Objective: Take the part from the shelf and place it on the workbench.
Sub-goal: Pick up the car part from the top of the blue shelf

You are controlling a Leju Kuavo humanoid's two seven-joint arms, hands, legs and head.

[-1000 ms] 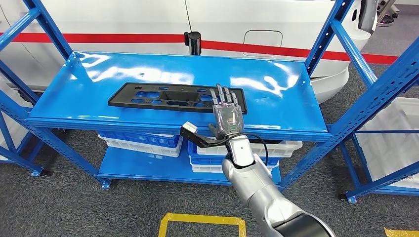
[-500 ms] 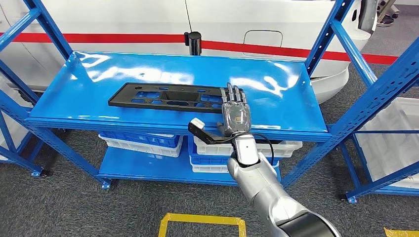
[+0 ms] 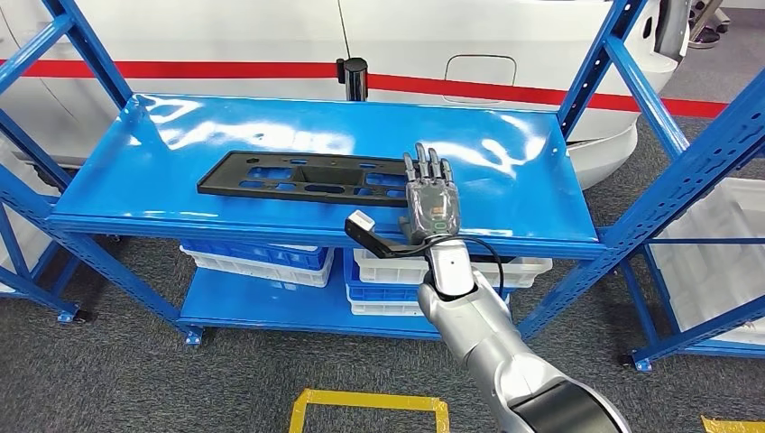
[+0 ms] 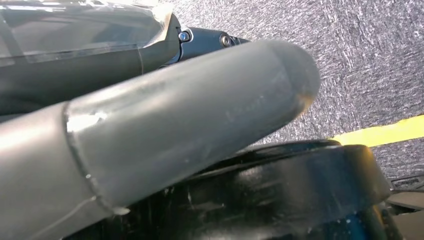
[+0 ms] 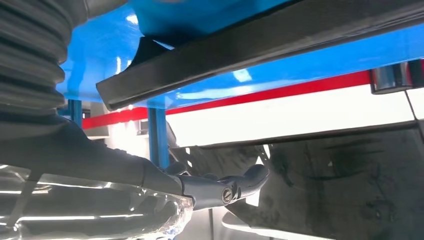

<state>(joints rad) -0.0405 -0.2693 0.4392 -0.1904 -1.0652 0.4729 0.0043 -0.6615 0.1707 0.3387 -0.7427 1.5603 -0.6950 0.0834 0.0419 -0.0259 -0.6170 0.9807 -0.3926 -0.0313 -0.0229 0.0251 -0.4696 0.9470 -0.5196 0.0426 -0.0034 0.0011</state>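
Since a second ago my right hand (image 3: 431, 200) has slid toward the far right of the shelf (image 3: 523, 194), from over the plate's right end to a spot that hides its right edge. From the head view I see the black plate (image 3: 307, 176) lying flat on the shelf's top deck, partly hidden by the hand and unmoved. The fingers (image 3: 427, 168) are stretched out straight, side by side with narrow gaps, pointing to the back of the shelf; they hold nothing. The thumb sits at the shelf's front lip. Whether the fingertips touch the plate's right end or just hover beside it, I cannot tell from above. In the right wrist view a dark finger (image 5: 235, 184) reaches out nearly straight, with the plate's edge (image 5: 260, 55) close by against the blue deck, and no grip on it. My left hand (image 4: 150, 145) hangs over grey carpet; I see its thick thumb up close, but I cannot tell how its fingers lie.
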